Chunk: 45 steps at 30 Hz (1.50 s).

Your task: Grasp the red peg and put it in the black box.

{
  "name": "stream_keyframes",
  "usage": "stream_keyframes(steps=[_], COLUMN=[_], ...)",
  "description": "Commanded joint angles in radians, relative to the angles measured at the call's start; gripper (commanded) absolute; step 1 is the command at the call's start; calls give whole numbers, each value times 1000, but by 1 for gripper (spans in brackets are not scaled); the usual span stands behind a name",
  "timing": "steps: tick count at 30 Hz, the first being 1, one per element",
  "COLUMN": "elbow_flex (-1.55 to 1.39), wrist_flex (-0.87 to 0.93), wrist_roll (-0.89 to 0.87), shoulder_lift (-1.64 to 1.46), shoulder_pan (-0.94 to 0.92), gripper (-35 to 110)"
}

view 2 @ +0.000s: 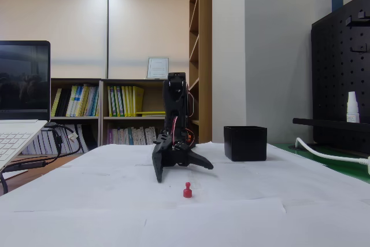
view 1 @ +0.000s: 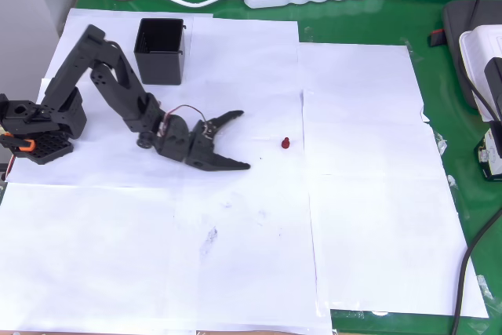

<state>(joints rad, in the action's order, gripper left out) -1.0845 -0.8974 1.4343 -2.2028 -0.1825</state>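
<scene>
Fixed view, nearest the camera: the red peg [view 2: 187, 190] stands upright on its base, knobbed head up, low in the frame just right of centre, on the white paper sheets [view 2: 243, 201] that cover the table. Behind it, the gripper [view 2: 182, 169] hangs low over the paper with its jaws spread wide and nothing between them; one finger points down at the left, the other reaches out to the right. Farther back, right of centre, stands the black box [view 2: 245, 143], open side up.

Overhead view: the peg [view 1: 285, 143] sits at mid-frame, well apart from the gripper [view 1: 239, 140], which lies to its left. The gripper's opening faces right, toward the peg, and the peg lies roughly on the line running out between the two fingertips. The box [view 1: 161, 50] is at upper left, behind the arm, on the far side of the gripper from the peg.

Judgement: the grasp is not yet made; the coming move is a reach rightward in the overhead view until the jaws straddle the peg.
</scene>
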Motion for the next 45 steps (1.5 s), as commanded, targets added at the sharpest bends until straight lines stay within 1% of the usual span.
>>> stream_keyframes(steps=[1,9,19,26,28,37,45], elbow_flex=[-150,-354,-387,-385,-387,-430,-522], wrist_flex=[-9,21,72,261,290,298,298], wrist_roll=[14,31,-5,-61,-77,-54,2], shoulder_lift=[-75,-215,-227,-137,-118,-150,-227], shoulder_pan=[3,-5,6,41,55,84,84], gripper=[56,56,56,56,56,56,56])
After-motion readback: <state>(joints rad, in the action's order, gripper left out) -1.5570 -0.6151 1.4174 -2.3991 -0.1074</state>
